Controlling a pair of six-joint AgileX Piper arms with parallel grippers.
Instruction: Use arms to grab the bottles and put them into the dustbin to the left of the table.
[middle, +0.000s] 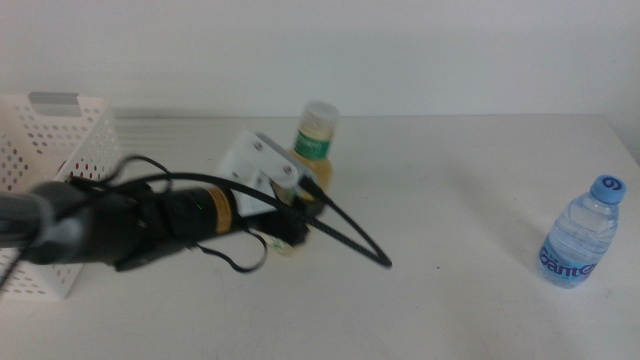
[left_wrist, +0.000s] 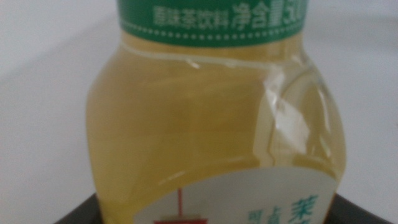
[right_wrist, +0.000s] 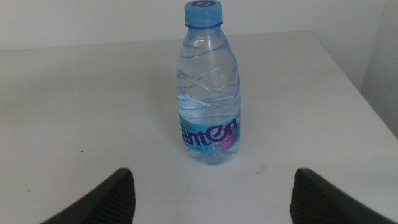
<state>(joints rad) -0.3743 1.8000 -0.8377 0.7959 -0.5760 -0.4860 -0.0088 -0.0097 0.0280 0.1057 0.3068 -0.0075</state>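
Note:
A clear bottle (middle: 318, 140) of yellow liquid, with a green label and a pale cap, is held tilted above the table (middle: 450, 180) at the middle back. My left gripper (middle: 300, 205) holds it from the left. In the left wrist view the yellow bottle (left_wrist: 211, 118) fills the picture, and the left gripper (left_wrist: 216, 198) is closed on the bottle's lower body. A small blue-capped water bottle (middle: 583, 232) stands at the right. In the right wrist view my right gripper (right_wrist: 211, 173) is open, short of the water bottle (right_wrist: 208, 93). The white perforated dustbin (middle: 50, 140) sits at the far left.
The left arm's dark body and a looping black cable (middle: 340, 235) stretch across the table between the dustbin and the yellow bottle. The table's right edge (right_wrist: 367, 99) runs close behind the water bottle. A white wall stands behind the table.

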